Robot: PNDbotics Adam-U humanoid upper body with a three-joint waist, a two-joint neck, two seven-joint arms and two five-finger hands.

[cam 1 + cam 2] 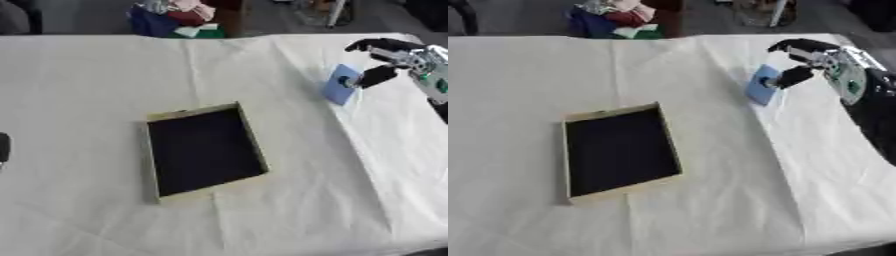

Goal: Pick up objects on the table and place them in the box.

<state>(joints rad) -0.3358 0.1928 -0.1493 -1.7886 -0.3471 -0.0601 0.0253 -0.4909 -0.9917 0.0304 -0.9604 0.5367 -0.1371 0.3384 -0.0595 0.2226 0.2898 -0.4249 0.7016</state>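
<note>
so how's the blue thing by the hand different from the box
The blue thing is a small, flat, light blue piece; the box is much larger, with pale walls and a dark inside. The blue thing stands tilted on edge, touched by the right hand; the box lies flat and open, untouched. The blue thing sits far right, the box mid-table. Both look rectangular.

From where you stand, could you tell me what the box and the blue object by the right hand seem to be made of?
The box looks like pale wood or stiff card, matte, with thin walls and a dark, dull lining. The blue object is a thin flat panel, matte, perhaps card or plastic; I cannot tell which. The right hand touches it, tilted above the cloth.
</note>
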